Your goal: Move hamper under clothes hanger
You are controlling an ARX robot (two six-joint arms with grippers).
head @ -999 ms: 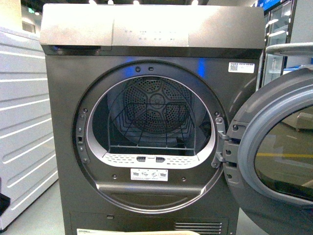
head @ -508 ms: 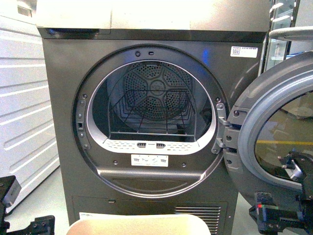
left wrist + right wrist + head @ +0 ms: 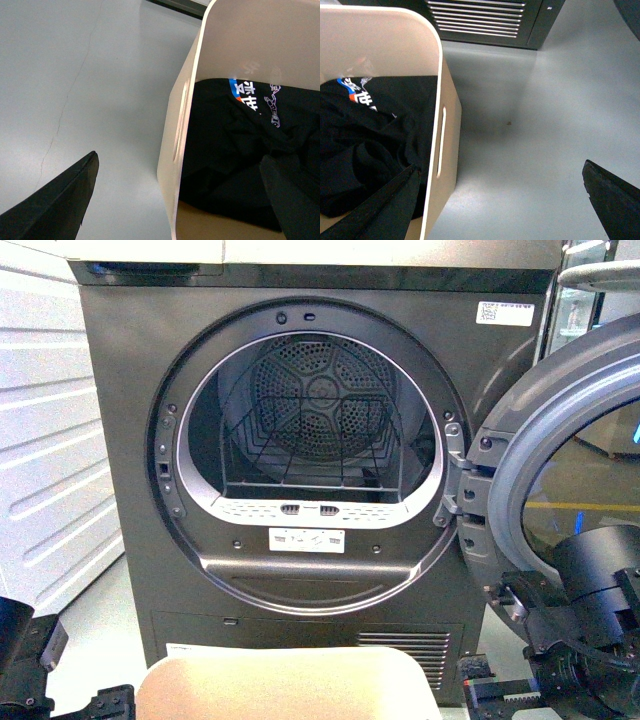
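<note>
The beige hamper (image 3: 290,680) shows only its rounded rim at the bottom of the front view, right before the dryer. It holds black clothes (image 3: 240,145) with a blue and white print. My left gripper (image 3: 175,200) is open and straddles the hamper's side wall (image 3: 185,125) by its handle slot, one finger over the floor and one over the clothes. My right gripper (image 3: 497,200) is open too and straddles the opposite wall (image 3: 451,125) the same way. Neither gripper touches the hamper. The clothes hanger is out of view.
A dark grey dryer (image 3: 130,490) fills the front view, its round door (image 3: 560,470) swung open to the right. White panelling (image 3: 50,440) stands at the left. My arms rise at the bottom left (image 3: 25,660) and bottom right (image 3: 590,630). Grey floor (image 3: 545,100) lies beside the hamper.
The front view has dropped: the dryer's top slid out of frame. The hamper's rim rose into sight, and both arms came up at the bottom corners.
</note>
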